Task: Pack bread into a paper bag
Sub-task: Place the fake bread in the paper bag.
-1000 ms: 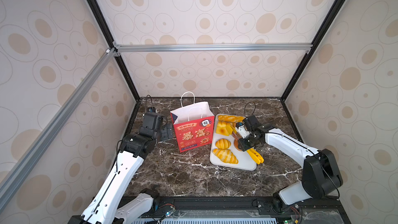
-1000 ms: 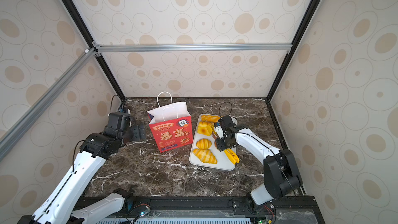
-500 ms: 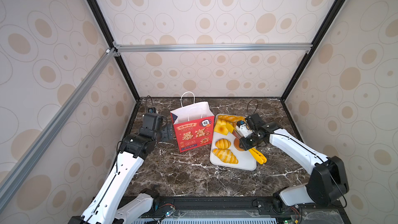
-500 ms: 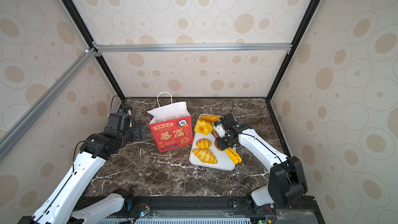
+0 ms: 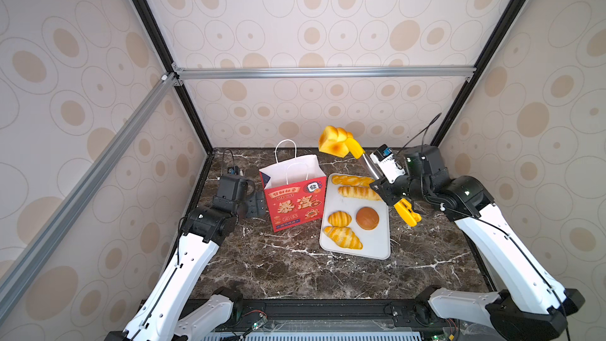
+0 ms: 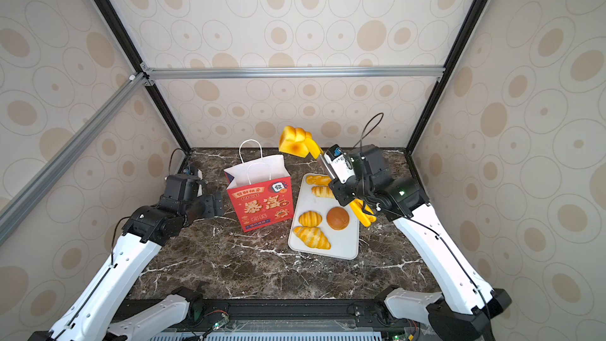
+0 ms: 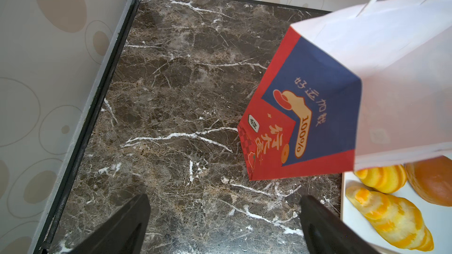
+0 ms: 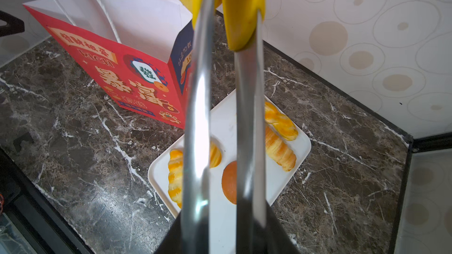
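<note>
Since a second ago, right gripper [image 5: 390, 188], clamped on the tongs [image 5: 366, 161], hoisted the loaf chunk [image 5: 333, 142] off the tray [image 5: 377, 247]. In both top views it hangs just far-right of the paper bag [image 5: 295, 201] mouth. Left wrist: left gripper [image 7: 223, 206] jaws wide, empty, bag to its right. Right wrist: the tongs' long axis points past the bag, which lies to the left.

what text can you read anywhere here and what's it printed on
"RICH": front of the paper bag, below a banner too small to read.
"暴富": big yellow characters, bag front.
"發": apparently, on the mahjong tile drawn on the front.
"好运加载": blue side panel.
"100%": same panel.
Bottom strip print: too blurred to read.
</note>
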Controlling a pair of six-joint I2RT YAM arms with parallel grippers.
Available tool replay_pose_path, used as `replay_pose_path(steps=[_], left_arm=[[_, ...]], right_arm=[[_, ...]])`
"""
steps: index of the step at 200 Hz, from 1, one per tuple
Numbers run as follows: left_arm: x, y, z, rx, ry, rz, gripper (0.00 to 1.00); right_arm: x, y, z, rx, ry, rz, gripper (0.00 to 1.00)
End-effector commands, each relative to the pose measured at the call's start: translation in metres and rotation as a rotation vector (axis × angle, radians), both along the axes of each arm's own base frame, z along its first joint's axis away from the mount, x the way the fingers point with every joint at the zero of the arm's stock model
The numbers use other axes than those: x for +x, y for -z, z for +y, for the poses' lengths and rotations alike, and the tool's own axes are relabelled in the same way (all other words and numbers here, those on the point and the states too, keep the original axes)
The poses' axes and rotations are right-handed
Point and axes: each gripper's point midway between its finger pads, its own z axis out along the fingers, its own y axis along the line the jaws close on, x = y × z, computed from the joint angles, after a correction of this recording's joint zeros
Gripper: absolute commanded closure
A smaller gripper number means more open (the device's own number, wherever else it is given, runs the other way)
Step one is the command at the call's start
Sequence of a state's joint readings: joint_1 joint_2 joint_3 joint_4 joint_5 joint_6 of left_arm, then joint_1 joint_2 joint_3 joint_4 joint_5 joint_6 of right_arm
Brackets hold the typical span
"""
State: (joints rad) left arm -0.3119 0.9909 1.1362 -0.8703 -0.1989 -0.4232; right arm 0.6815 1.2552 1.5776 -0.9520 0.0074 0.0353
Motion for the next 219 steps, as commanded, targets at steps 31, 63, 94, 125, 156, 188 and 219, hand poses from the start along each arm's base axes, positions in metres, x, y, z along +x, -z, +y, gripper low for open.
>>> replay_pose_path(steps=[31, 63, 94, 125, 156, 188, 219], left_arm=[[-0.002, -0.008, -0.001, -0.017, 0.023, -0.038, 0.02], [-0.003, -0.007, -0.003, -0.027, 0.032, -0.042, 0.01], [-0.002, -0.007, -0.008, -0.048, 0.048, -0.044, 0.01], [-0.002, -0.007, -0.009, -0.054, 0.054, -0.043, 0.01], [-0.003, -0.007, -0.010, -0.058, 0.056, -0.047, 0.01], [-0.003, -0.008, -0.011, -0.065, 0.063, -0.050, 0.01], [-0.004, -0.008, -0.011, -0.068, 0.065, -0.053, 0.01]], right_arm=[[-0.001, 0.034, 0.048, -0.088, -0.115, 0.064, 0.75], [0.002, 0.034, 0.060, -0.086, -0.131, 0.063, 0.75], [0.002, 0.030, 0.068, -0.073, -0.156, 0.059, 0.73], [0.006, 0.024, 0.080, -0.067, -0.188, 0.059, 0.68], [0.010, 0.029, 0.089, -0.089, -0.196, 0.079, 0.58], [0.014, 0.030, 0.092, -0.098, -0.195, 0.085, 0.51], [0.017, 0.025, 0.092, -0.100, -0.187, 0.068, 0.49]])
